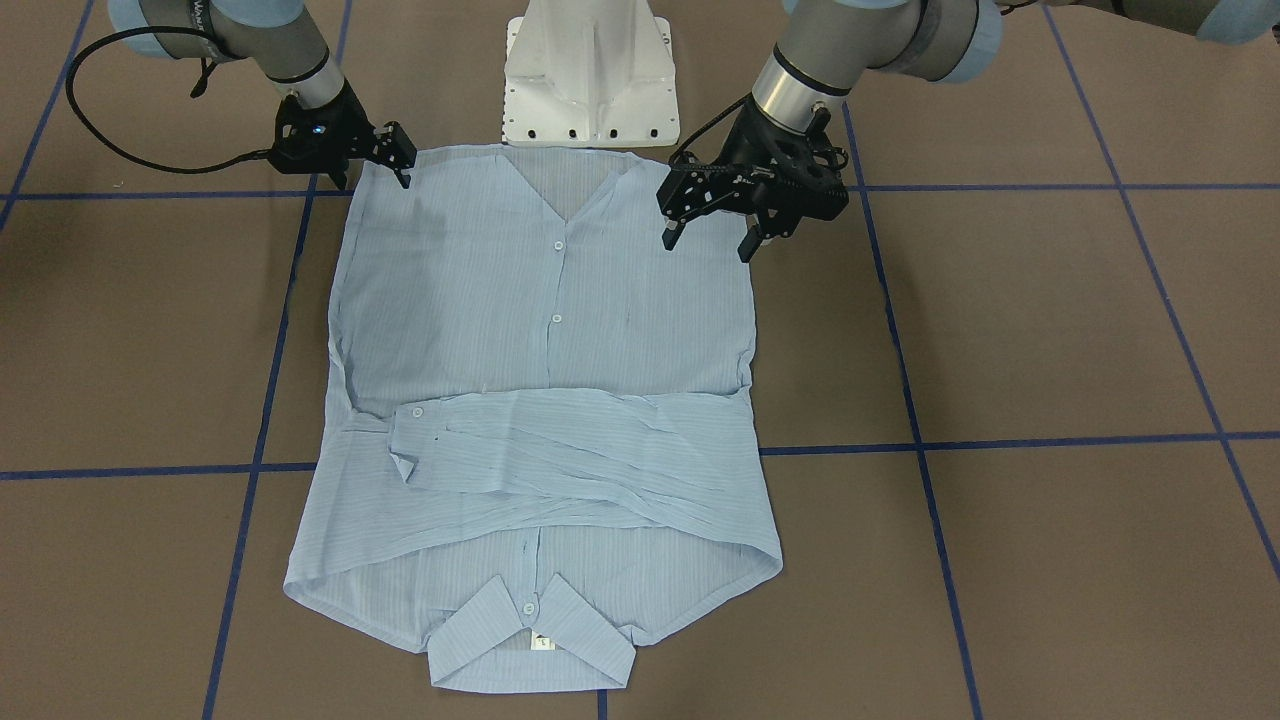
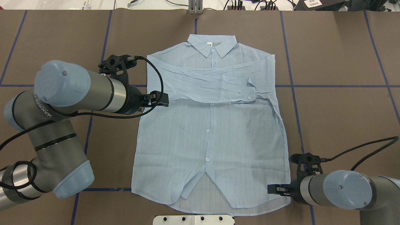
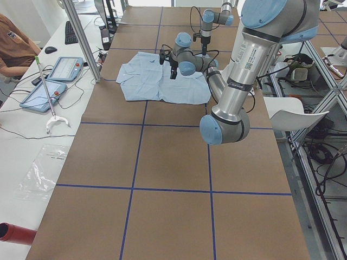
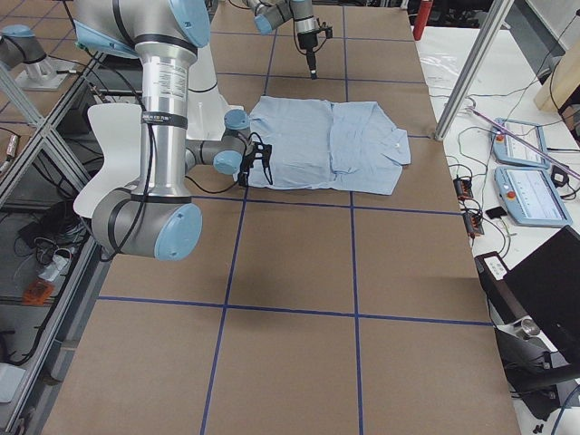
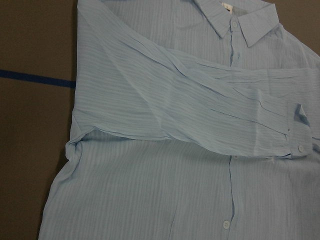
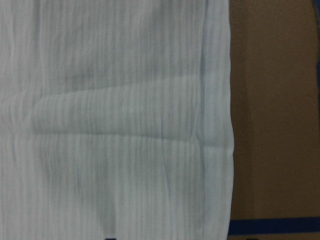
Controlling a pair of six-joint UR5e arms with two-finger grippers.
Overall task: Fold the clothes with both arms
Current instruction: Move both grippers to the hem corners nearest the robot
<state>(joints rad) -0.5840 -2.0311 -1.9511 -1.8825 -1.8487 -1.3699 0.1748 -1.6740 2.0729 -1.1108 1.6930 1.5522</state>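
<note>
The light-blue striped shirt (image 1: 550, 330) lies flat and buttoned on the brown table, collar (image 2: 211, 47) on the side far from the robot. A sleeve (image 5: 210, 120) is folded across its chest. My left gripper (image 1: 708, 245) hangs open above the shirt's left side, near the folded sleeve (image 2: 161, 98); its wrist view looks down on the sleeve and collar. My right gripper (image 1: 372, 180) is low at the hem's right corner (image 2: 275, 189), open, with one finger over the cloth edge. The right wrist view shows the shirt's side edge (image 6: 220, 125).
The white pedestal base (image 1: 590, 80) stands just behind the hem. Blue tape lines (image 1: 1000, 442) cross the brown table. A person (image 3: 11, 49) sits by tablets (image 3: 65, 67) on a side desk. More tablets (image 4: 521, 145) lie beyond the table's far edge.
</note>
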